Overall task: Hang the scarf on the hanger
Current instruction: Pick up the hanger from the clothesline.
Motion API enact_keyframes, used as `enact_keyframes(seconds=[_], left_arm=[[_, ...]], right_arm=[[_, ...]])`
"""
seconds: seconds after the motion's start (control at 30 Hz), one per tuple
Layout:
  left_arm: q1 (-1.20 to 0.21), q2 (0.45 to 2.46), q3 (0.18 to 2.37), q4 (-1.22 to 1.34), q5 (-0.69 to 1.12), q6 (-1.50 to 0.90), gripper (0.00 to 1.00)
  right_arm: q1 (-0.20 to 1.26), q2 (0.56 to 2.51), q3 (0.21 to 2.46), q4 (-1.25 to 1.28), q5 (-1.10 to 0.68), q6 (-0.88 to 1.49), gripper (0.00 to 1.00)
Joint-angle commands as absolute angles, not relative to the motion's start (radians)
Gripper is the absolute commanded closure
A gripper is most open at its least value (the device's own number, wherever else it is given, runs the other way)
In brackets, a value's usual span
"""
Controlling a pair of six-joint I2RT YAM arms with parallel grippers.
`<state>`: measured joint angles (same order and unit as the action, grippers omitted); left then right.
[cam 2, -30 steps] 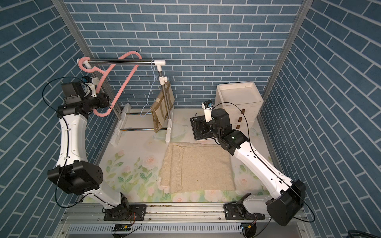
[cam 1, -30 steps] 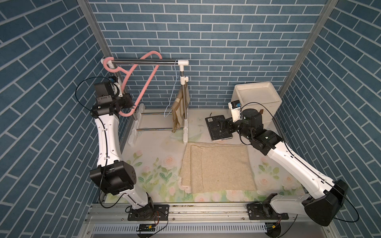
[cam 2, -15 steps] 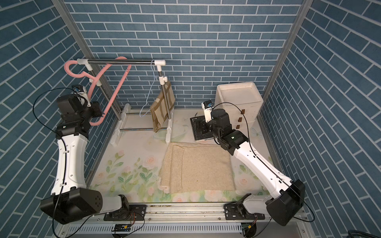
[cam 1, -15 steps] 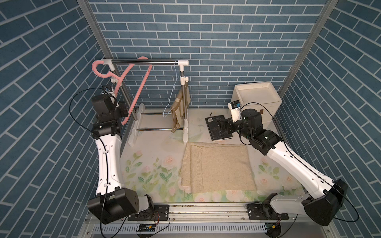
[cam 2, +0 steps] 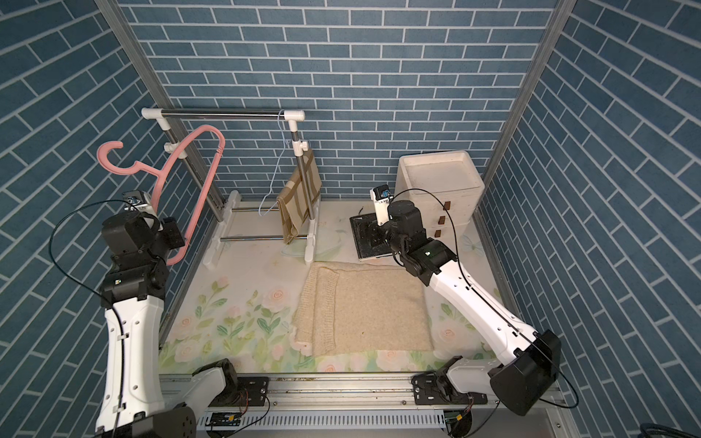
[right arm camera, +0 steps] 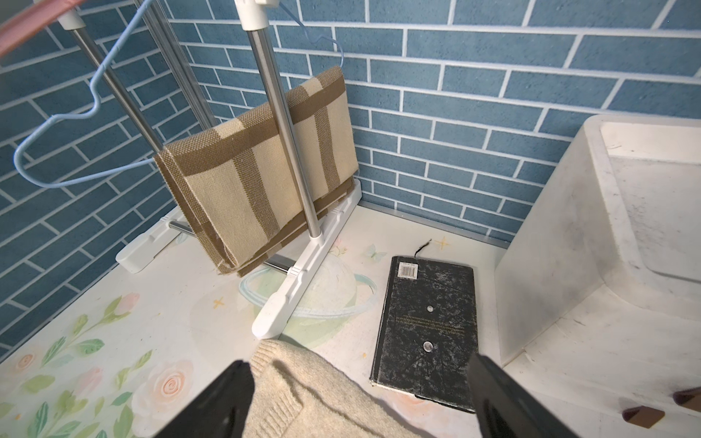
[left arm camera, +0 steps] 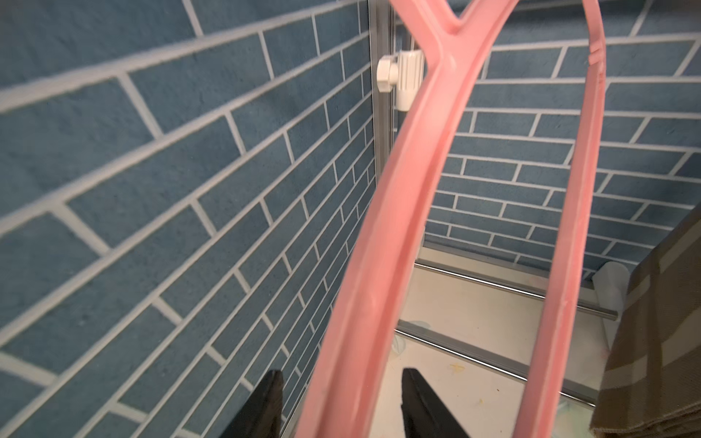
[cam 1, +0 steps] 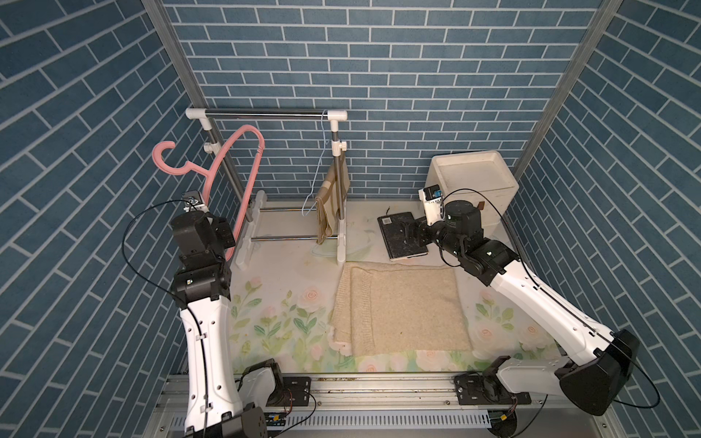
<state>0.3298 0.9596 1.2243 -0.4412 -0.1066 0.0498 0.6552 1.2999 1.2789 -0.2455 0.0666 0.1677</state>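
At left, my left pincer [left arm camera: 341, 396] pinched the lower end of the pink plastic hanger [left arm camera: 394, 197]. It held the hanger tilted in the air beside the side wall, clear of the clothes rack's rail [cam 1: 265, 112]. I judged the hanger stiff, light and smooth, so it was apt to swivel in so narrow a pinch.

At the rail's right post a striped scarf [right arm camera: 258, 182] hung folded over a pale blue wire hanger [right arm camera: 113, 53].

At centre lay the beige knitted scarf [cam 1: 402, 307], folded flat on the floral mat [cam 1: 280, 303]. It looked soft, limp and light, and I expected it to sag from any single pinch and to slide on smooth plastic. The best hold seemed to be the far edge, gathered through every layer.

My right pincer [right arm camera: 364, 398] hovered above that edge, spread wide and empty. A black book [cam 1: 402, 235] lay just beyond it and the rack's white foot [right arm camera: 303, 280] stood close by, both crowding the approach. At right sat a white drawer unit [right arm camera: 538, 246].
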Motion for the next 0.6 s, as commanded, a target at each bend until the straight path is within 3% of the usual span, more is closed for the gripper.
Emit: enact_keyframes(seconds=[0.0,0.13,0.33,0.57], left_arm=[[0.333,0.878,1.215,-0.453,-0.054,-0.005,0.80],[0.333,0.804,1.222,-0.472,0.068,-0.063,0.80],[0.333,0.770,1.240,-0.482,0.292,-0.149,0.80],[0.332,0.750,1.198,-0.352,0.537,-0.309,0.80]], right_arm=[[0.653,1.290,1.258,-0.208,0.067,0.217,0.06],[0.636,1.264,1.247,-0.181,0.018,0.244,0.06],[0.597,1.217,1.229,-0.035,-0.192,0.349,0.06],[0.599,1.244,1.203,0.283,-0.422,0.568,0.08]])
